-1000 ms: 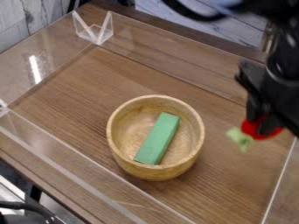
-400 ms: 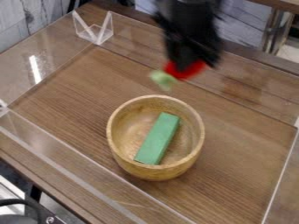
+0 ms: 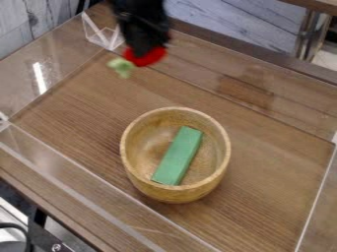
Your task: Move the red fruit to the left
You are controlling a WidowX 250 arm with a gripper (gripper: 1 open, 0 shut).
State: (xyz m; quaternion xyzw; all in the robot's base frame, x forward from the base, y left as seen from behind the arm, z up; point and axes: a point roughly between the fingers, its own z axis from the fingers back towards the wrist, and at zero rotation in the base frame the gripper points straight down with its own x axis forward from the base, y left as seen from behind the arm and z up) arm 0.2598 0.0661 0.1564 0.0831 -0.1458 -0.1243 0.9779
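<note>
The red fruit (image 3: 142,57) hangs in the air at the upper left of the camera view, blurred, its light green stem end (image 3: 121,67) pointing down and left. My gripper (image 3: 145,46) comes down from the top edge and is shut on the red fruit. It hovers above the wooden tabletop, well up and to the left of the wooden bowl (image 3: 140,134). The fingers themselves are smeared by motion.
A flat green block (image 3: 178,155) lies inside the bowl. Clear acrylic walls (image 3: 39,74) fence the wooden surface on all sides, and a small clear stand (image 3: 102,32) sits at the back left corner.
The gripper has carried the red fruit from the right edge, across behind the bowl, to the upper left, rising a little. Bowl and green block have not moved.
</note>
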